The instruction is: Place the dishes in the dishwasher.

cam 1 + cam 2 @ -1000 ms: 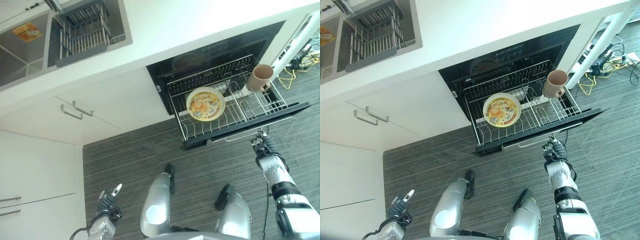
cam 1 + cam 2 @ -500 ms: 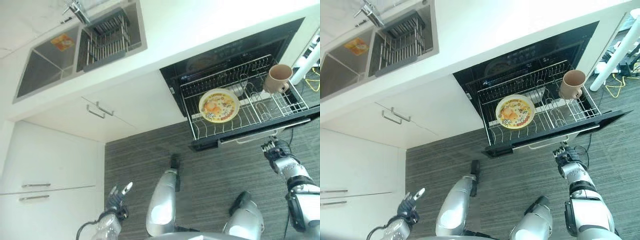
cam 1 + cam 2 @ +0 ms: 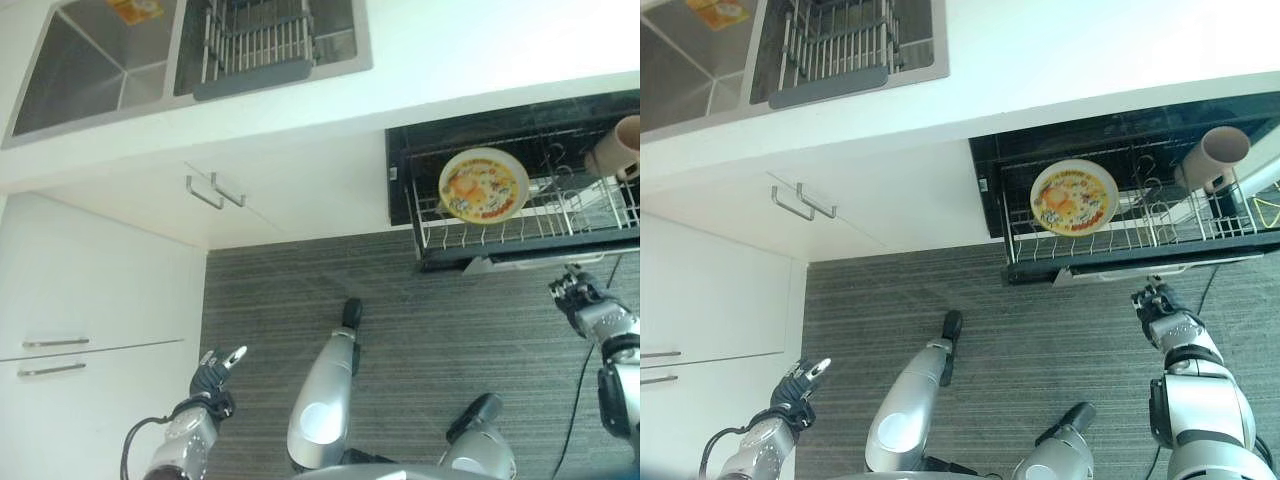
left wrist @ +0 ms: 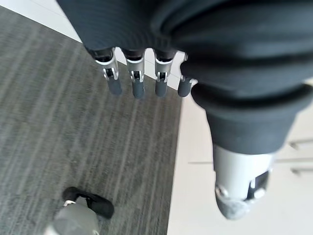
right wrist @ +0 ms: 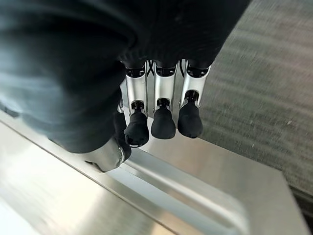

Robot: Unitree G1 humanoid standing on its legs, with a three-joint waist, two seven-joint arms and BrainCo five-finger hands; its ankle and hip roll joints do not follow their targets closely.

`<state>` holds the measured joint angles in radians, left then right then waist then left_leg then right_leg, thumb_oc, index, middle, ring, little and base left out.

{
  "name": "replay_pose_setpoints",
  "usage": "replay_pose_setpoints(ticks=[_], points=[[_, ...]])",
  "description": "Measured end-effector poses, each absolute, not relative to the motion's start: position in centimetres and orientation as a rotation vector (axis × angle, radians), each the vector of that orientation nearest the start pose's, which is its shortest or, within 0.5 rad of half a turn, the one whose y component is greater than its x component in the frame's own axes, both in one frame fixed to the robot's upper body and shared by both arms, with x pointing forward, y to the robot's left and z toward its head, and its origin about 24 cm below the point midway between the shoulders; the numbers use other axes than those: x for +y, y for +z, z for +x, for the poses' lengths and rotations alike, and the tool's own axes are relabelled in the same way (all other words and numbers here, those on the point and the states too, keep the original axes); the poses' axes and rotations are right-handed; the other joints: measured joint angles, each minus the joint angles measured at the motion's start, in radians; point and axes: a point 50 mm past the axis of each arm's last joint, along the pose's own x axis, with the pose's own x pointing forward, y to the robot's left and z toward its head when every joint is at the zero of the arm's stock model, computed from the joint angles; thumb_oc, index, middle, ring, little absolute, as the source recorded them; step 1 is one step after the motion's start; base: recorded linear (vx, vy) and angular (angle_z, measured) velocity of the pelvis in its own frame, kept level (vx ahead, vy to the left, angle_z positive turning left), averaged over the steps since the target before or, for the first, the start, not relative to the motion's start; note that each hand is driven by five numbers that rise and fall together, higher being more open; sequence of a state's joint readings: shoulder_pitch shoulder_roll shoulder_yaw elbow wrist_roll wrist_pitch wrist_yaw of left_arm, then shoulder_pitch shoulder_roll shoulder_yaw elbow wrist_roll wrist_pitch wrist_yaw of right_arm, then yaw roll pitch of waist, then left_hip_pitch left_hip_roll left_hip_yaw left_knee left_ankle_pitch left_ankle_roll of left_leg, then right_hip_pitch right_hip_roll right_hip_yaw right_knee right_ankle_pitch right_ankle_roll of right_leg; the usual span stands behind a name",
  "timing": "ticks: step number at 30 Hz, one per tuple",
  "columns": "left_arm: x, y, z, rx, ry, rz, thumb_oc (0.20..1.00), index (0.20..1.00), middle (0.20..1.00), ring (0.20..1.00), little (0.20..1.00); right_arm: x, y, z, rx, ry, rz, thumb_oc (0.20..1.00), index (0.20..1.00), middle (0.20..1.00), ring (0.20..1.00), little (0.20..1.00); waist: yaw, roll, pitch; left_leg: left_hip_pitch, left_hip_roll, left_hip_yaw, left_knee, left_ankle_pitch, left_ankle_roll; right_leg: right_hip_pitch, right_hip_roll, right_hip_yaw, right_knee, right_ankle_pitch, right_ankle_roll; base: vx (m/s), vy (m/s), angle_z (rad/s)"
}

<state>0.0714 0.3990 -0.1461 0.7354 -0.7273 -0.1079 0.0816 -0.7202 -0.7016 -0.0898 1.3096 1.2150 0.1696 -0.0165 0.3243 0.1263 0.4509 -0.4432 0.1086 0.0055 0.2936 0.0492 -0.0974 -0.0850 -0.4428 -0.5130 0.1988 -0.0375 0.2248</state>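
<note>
The round yellow plate with an orange picture [image 3: 484,185] stands propped on edge among the tines of the pulled-out wire dish rack [image 3: 520,228], toward the rack's left end. A beige ceramic mug [image 3: 1212,158] sits mouth-outward at the rack's right end, well apart from the plate. Both dishes thus appear already loaded, and the rack projects from the dark opening of the built-in dishwasher [image 3: 1080,150] under the white countertop [image 3: 480,60].

Along the rack's front runs a brushed-steel front panel with a long recessed handle [image 5: 186,186], its long axis lying across the robot's front, parallel to the counter edge. The right hand [image 3: 1157,303] hangs just below and in front of that panel, nearer its right end; in its own wrist view the dark-tipped fingers [image 5: 163,122] bend down close over the steel beside the recess, clasping nothing that can be made out, and whether they touch the metal cannot be told. The handle lies directly ahead of this hand, so a push or pull on the drawer would probably fall to it.

The left hand [image 3: 212,372] is far off, low beside the white cabinet doors [image 3: 90,300], its fingers [image 4: 136,78] straight and released over the grey striped floor [image 3: 400,320], holding nothing.

To the upper left, the steel sink [image 3: 80,70] holds a grey drying rack [image 3: 255,45].
</note>
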Motion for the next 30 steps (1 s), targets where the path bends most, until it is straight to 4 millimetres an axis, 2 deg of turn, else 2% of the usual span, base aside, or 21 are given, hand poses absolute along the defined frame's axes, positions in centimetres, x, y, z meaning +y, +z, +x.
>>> replay_pose_setpoints(ticks=[3,4,6,11,13,16,20,22,25,27,30], points=[[27.0,-9.5,16.4,0.655,0.392,-0.22,1.0,1.0,1.0,1.0,1.0,-36.5,7.2,32.3,0.251,-0.611,0.797,0.2,0.2,0.2,0.2,0.2,0.019,-0.003,0.002,-0.015,-0.008,-0.012,0.051,-0.038,0.002,0.047,0.011,-0.029,-0.049,0.005,0.0,0.11,-0.006,0.16],[27.2,-9.3,16.6,0.641,0.396,-0.226,1.0,1.0,1.0,1.0,1.0,-36.4,8.7,33.1,0.215,-0.588,0.789,0.2,0.2,0.2,0.2,0.2,0.026,-0.003,0.002,-0.029,-0.007,-0.016,0.073,-0.05,0.005,0.053,0.016,-0.037,-0.062,0.009,-0.002,0.1,0.01,0.13],[27.3,-9.2,16.7,0.633,0.39,-0.228,1.0,1.0,1.0,1.0,1.0,-36.4,10.4,33.9,0.19,-0.576,0.761,0.2,0.2,0.2,0.2,0.2,0.03,-0.003,0.002,-0.048,-0.013,-0.024,0.092,-0.064,0.005,0.063,0.016,-0.043,-0.084,0.011,0.0,0.1,0.009,0.15],[27.4,-8.9,16.9,0.624,0.377,-0.231,1.0,1.0,1.0,1.0,1.0,-36.1,13.0,35.1,0.178,-0.544,0.666,0.2,0.2,0.2,0.2,0.2,0.054,-0.003,0.002,-0.075,-0.022,-0.024,0.139,-0.097,0.008,0.093,0.03,-0.048,-0.14,0.033,0.009,0.13,0.0,0.09],[27.6,-8.7,17.1,0.612,0.366,-0.232,1.0,1.0,1.0,1.0,1.0,-36.7,13.7,34.9,0.2,-0.564,0.599,0.2,0.2,0.2,0.2,0.2,0.077,-0.003,0.002,-0.087,-0.018,-0.025,0.183,-0.127,0.01,0.118,0.039,-0.049,-0.171,0.037,0.015,0.16,-0.002,0.09],[29.0,-8.2,16.6,0.604,0.387,-0.224,1.0,1.0,1.0,1.0,1.0,-38.7,15.9,34.1,0.195,-0.627,0.521,0.2,0.2,0.2,0.2,0.2,0.1,-0.001,0.0,-0.143,-0.026,-0.021,0.27,-0.184,0.026,0.134,0.041,-0.051,-0.205,0.041,0.014,0.2,0.032,0.09],[31.0,-8.1,14.4,0.63,0.425,-0.194,1.0,1.0,1.0,1.0,1.0,-41.1,17.3,32.3,0.246,-0.717,0.41,0.2,0.2,0.2,0.2,0.2,0.094,-0.001,-0.003,-0.19,-0.067,0.011,0.347,-0.239,0.064,0.158,0.017,-0.055,-0.27,0.073,-0.031,0.16,0.072,0.09],[31.4,-8.4,13.9,0.647,0.433,-0.194,1.0,1.0,1.0,1.0,1.0,-42.0,18.2,31.6,0.281,-0.759,0.34,0.2,0.2,0.2,0.2,0.2,0.091,0.017,-0.019,-0.217,-0.077,0.017,0.379,-0.257,0.083,0.157,0.005,-0.06,-0.278,0.082,-0.042,0.1,0.055,0.04],[32.0,-8.4,13.4,0.659,0.438,-0.19,1.0,1.0,1.0,1.0,1.0,-42.6,19.3,31.2,0.262,-0.79,0.321,0.2,0.2,0.2,0.2,0.2,0.086,0.033,-0.032,-0.253,-0.072,0.033,0.402,-0.268,0.088,0.136,-0.004,-0.061,-0.274,0.084,-0.045,0.09,0.049,0.06],[32.1,-8.6,12.8,0.679,0.426,-0.175,1.0,1.0,1.0,1.0,1.0,-42.2,20.3,31.7,0.259,-0.774,0.276,0.2,0.2,0.2,0.2,0.2,0.075,0.033,-0.036,-0.28,-0.059,0.036,0.418,-0.268,0.096,0.11,-0.002,-0.054,-0.268,0.09,-0.044,0.03,-0.004,-0.09],[31.8,-8.4,13.3,0.661,0.395,-0.178,1.0,1.0,1.0,1.0,1.0,-42.1,20.6,31.9,0.252,-0.768,0.273,0.2,0.2,0.2,0.2,0.2,0.077,0.032,-0.037,-0.293,-0.048,0.036,0.423,-0.261,0.106,0.094,0.005,-0.051,-0.268,0.101,-0.024,0.01,-0.028,-0.08]])
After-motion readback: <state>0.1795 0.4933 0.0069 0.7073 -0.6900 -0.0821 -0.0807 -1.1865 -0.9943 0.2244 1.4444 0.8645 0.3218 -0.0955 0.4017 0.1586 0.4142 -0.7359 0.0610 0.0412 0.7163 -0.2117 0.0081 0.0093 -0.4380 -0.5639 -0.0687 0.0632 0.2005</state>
